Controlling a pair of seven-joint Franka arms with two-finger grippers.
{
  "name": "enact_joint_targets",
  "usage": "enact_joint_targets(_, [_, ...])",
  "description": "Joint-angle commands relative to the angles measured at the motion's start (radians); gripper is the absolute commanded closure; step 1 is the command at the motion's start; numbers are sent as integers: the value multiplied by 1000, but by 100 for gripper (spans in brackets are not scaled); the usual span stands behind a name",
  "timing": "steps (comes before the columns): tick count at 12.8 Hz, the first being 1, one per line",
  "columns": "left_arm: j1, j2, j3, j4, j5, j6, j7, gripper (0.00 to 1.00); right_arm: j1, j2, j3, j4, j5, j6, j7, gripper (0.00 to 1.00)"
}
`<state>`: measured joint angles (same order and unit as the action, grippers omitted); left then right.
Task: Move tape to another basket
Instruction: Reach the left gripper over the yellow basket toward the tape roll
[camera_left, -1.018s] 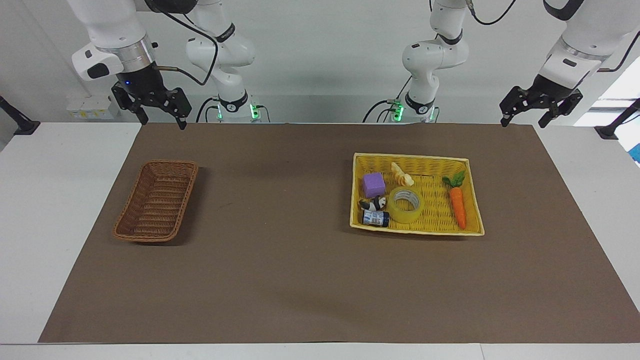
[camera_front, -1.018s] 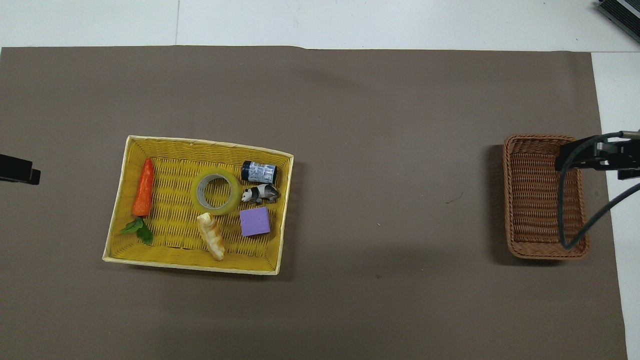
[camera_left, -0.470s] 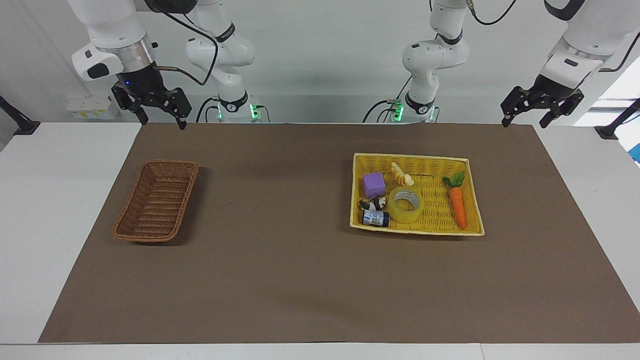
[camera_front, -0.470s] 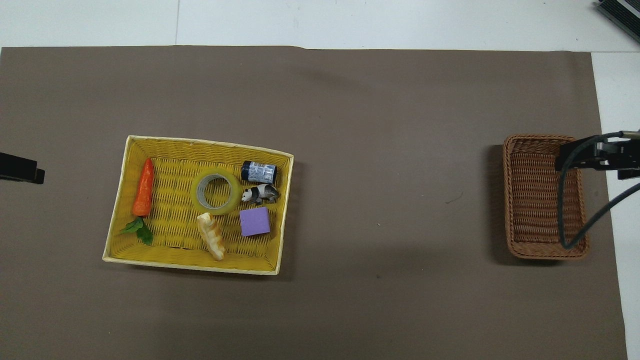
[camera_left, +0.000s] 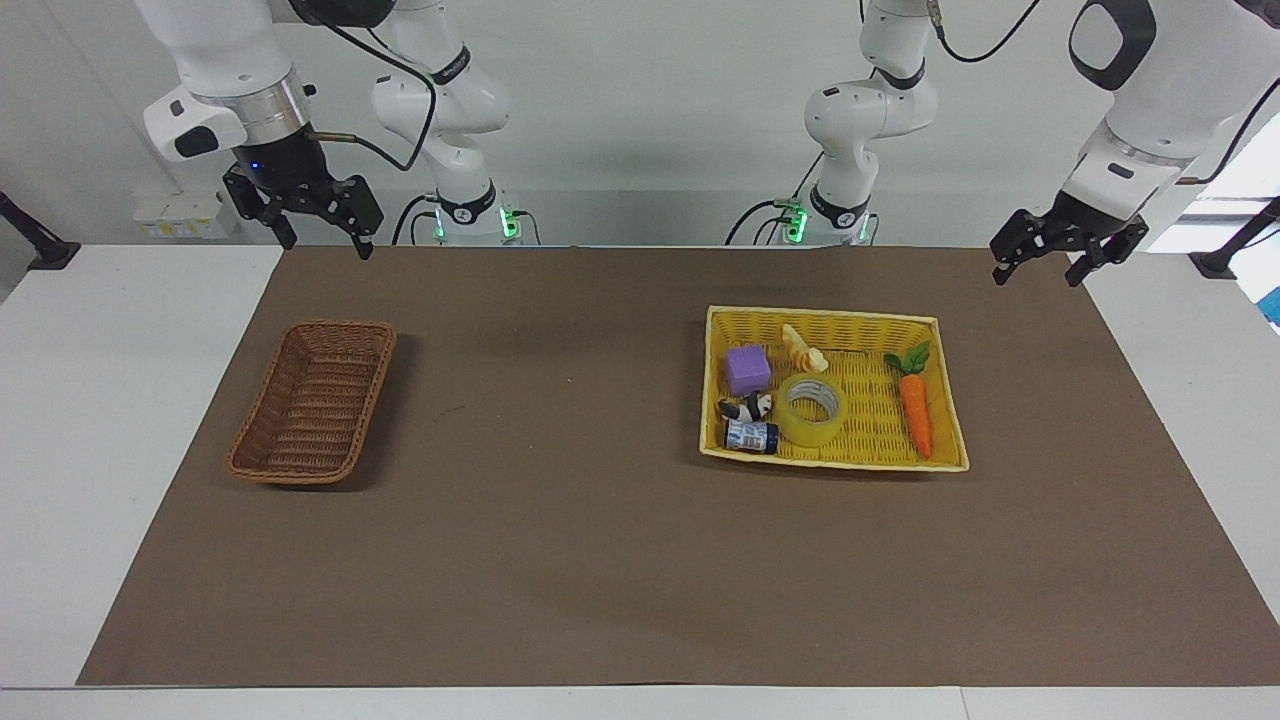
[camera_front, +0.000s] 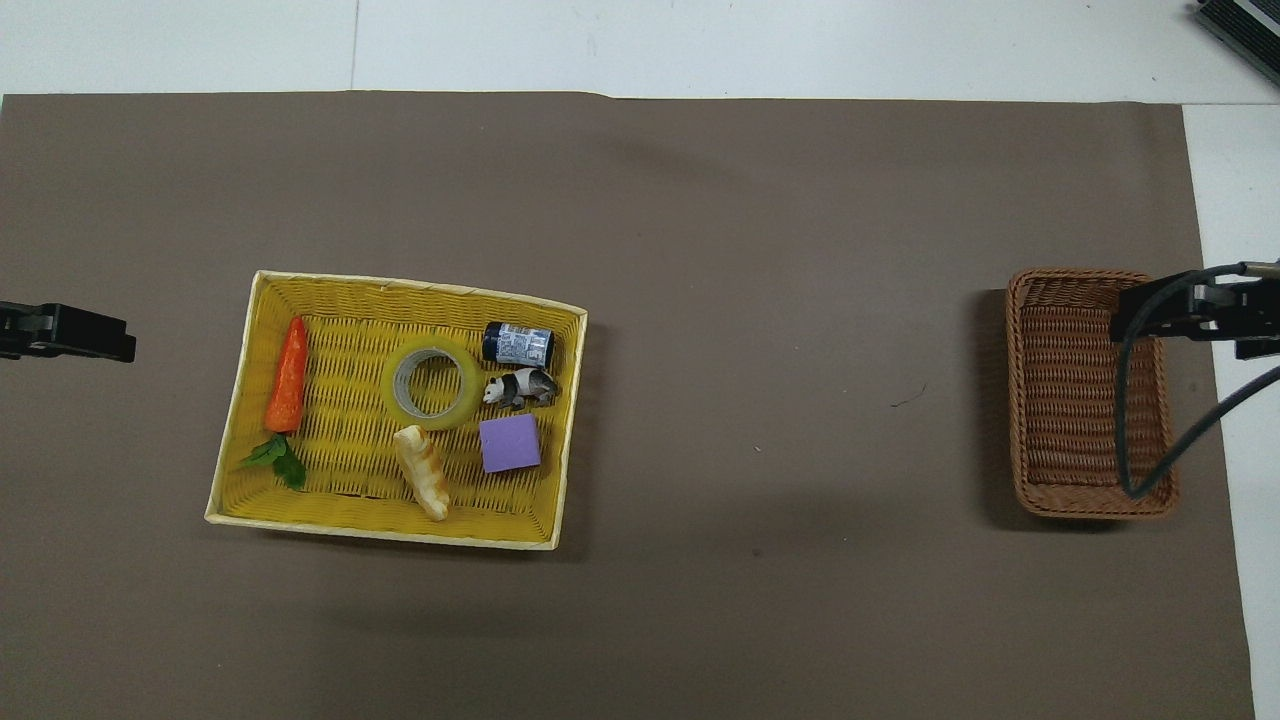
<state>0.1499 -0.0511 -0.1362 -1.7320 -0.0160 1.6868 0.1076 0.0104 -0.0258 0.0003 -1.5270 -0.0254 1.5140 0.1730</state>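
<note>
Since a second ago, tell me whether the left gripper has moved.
Yes. The left gripper has come down and in toward the yellow basket, still raised and open.

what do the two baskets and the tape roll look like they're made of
Small dark-brown oblong basket: woven wicker or rattan, going by its ribbed weave. Larger yellow rectangular basket: flat woven strips, perhaps plastic or dyed straw, with a pale rim. Yellow-green tape roll: glossy translucent plastic film on a grey-white core, probably cardboard.

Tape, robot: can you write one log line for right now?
tape: in yellow basket | left gripper: open | right gripper: open | brown basket: empty
</note>
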Motion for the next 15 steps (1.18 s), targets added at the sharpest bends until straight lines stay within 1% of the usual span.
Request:
enact_joint_targets(1, [-6,-30,1,-118,11,123,-5,0,-18,9,9,19,18,-23,-29,0])
enact_joint_targets(3, [-9,-27,0,-165,11,192,-11,0,-18,9,9,19,18,-23,-29,0])
enact_joint_targets(5, [-35,-10,0,-191,11,246,-26,0,-18,9,9,19,18,-21,-29,0])
enact_joint_targets(8, [-108,25,0,-253,11,384,-158,0,-18,9,9,19,18,-23,-29,0])
enact_joint_targets(10, [-141,45,0,-270,11,427,-216,0,-18,9,9,19,18,-21,-29,0])
enact_joint_targets(12, [-200,106,1,-271,11,494,-293,0,-18,9,9,19,18,-23,-29,0])
enact_joint_targets(13, [-231,150,1,-274,11,534,-327,0,-18,9,9,19,18,-23,-29,0])
enact_joint_targets(14, [-246,183,1,-284,11,569,-333,0,-18,9,9,19,18,-23,-27,0])
enact_joint_targets(15, [-248,194,1,-311,11,611,-335,0,-18,9,9,19,18,-21,-29,0])
